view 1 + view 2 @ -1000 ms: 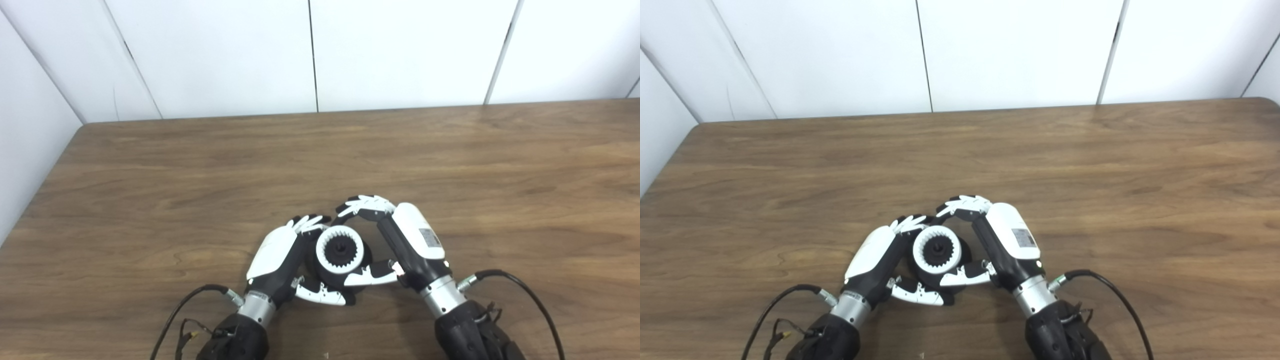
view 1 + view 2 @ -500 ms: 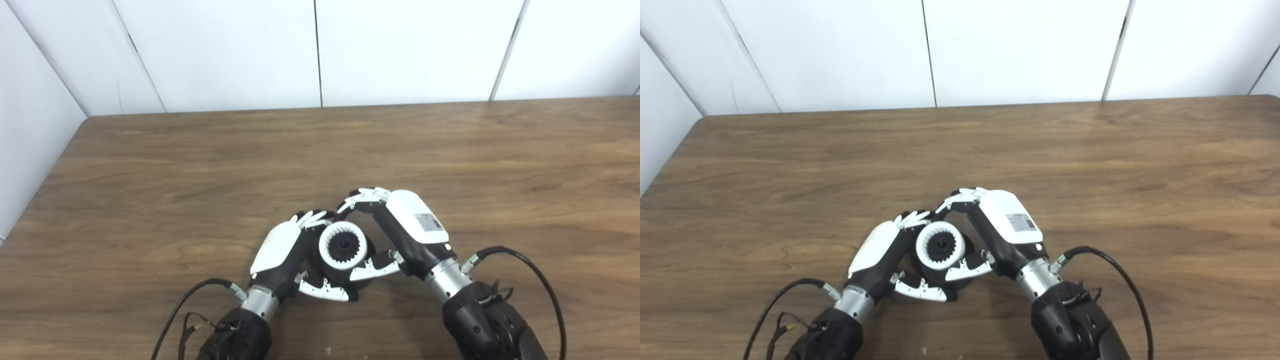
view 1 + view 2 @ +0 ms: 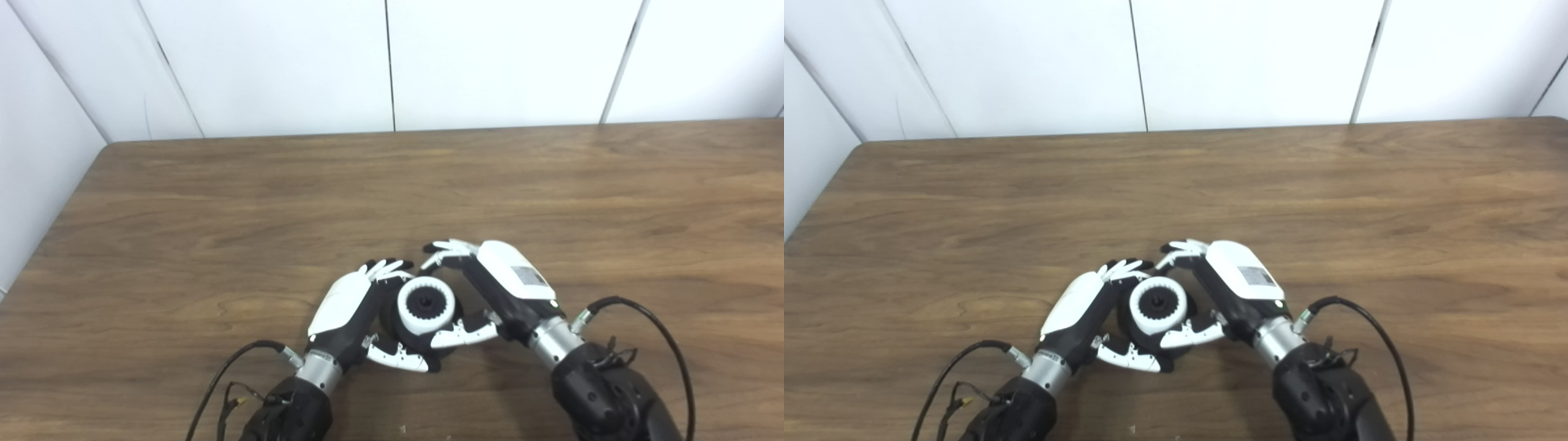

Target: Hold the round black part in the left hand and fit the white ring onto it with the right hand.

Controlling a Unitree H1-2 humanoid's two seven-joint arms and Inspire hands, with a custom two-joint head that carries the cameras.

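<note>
We cup the round black part [image 3: 409, 331] in our left hand [image 3: 348, 309], fingers [image 3: 387, 268] curled round its far side and thumb [image 3: 397, 357] under its near edge, so the part sits just right of that palm on the wooden table [image 3: 245, 202]. The white ring [image 3: 425, 305], toothed inside, sits on top of the black part, between our two hands. Our right hand [image 3: 502, 288] is cupped loosely around the ring: its thumb [image 3: 463, 334] lies against the ring's near side and its fingers [image 3: 450, 250] arch over the far side, though we cannot tell whether those fingertips touch it.
</note>
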